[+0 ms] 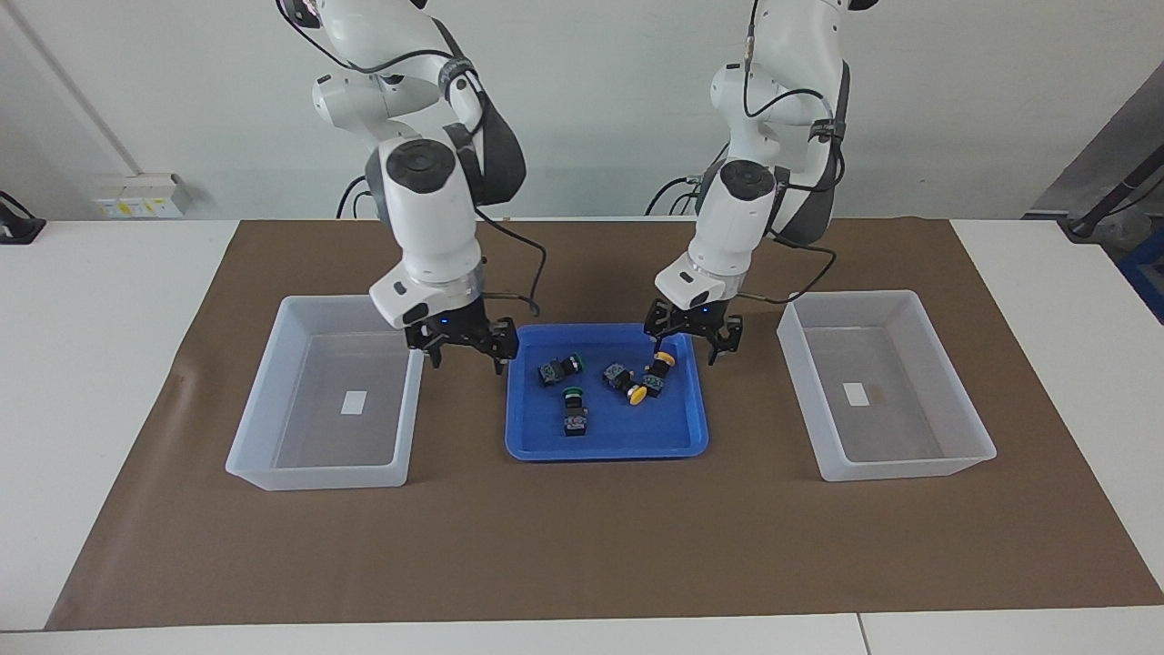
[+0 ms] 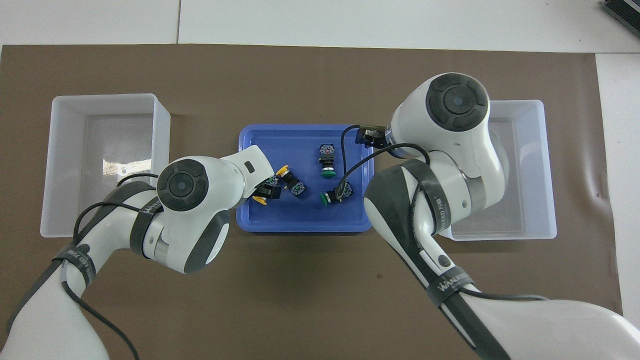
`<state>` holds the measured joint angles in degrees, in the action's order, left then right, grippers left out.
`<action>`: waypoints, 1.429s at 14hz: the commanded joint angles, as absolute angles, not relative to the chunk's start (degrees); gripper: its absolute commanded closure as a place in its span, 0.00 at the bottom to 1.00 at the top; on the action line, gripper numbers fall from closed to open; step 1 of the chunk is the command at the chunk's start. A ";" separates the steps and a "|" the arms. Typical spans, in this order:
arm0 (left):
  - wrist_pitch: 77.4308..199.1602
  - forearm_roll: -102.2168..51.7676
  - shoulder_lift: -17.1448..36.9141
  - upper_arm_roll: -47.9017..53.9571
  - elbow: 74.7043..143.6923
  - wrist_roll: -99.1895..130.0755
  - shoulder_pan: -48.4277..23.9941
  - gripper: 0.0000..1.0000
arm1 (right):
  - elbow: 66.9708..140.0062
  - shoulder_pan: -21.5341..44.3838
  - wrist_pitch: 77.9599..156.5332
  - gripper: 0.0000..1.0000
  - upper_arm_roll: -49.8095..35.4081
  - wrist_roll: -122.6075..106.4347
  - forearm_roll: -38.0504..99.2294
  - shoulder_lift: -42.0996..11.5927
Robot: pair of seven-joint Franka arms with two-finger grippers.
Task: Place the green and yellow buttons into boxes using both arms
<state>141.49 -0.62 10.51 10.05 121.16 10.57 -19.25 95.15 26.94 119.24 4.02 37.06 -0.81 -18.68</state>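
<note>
Four buttons lie in the blue tray [image 1: 627, 435]: two green ones [image 1: 556, 368] [image 1: 573, 409] and two yellow ones [image 1: 664, 362] [image 1: 635, 391]. My left gripper [image 1: 687, 348] is open and hangs low over the tray's left edge, one fingertip just above a yellow button. My right gripper [image 1: 466, 355] is open and empty over the tray's corner beside the box [image 1: 273, 409] at the right arm's end. The other box [image 1: 946, 400] stands at the left arm's end. Both boxes hold no buttons. In the overhead view the left wrist covers part of one yellow button [image 2: 260, 200].
The tray [image 2: 300, 220] and both boxes [image 2: 70, 165] [image 2: 542, 165] sit in a row on a brown mat [image 1: 582, 546] over a white table. One green button [image 2: 326, 160] [image 2: 332, 196] and the second yellow one [image 2: 292, 181] show uncovered from above.
</note>
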 commanded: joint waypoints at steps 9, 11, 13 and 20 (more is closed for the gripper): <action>145.19 -1.32 14.24 8.96 123.30 10.63 -23.73 0.45 | 107.05 32.17 130.87 0.00 3.87 54.67 8.17 -20.21; 144.93 -1.32 14.15 8.96 123.75 10.63 -23.47 0.70 | 108.10 32.17 131.31 0.05 3.78 54.67 8.17 -20.39; 144.49 -1.32 14.06 8.88 123.66 10.72 -23.38 1.00 | 108.02 32.25 132.79 0.22 3.69 56.41 8.70 -21.53; 123.89 -1.32 10.72 8.61 109.29 9.76 -15.58 1.00 | 108.80 33.92 134.56 0.33 3.16 57.57 9.23 -22.59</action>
<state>133.33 -0.63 12.85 8.48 115.54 10.65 -18.97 107.61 33.85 133.11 3.27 57.36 7.94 -22.58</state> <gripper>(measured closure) 0.661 0.282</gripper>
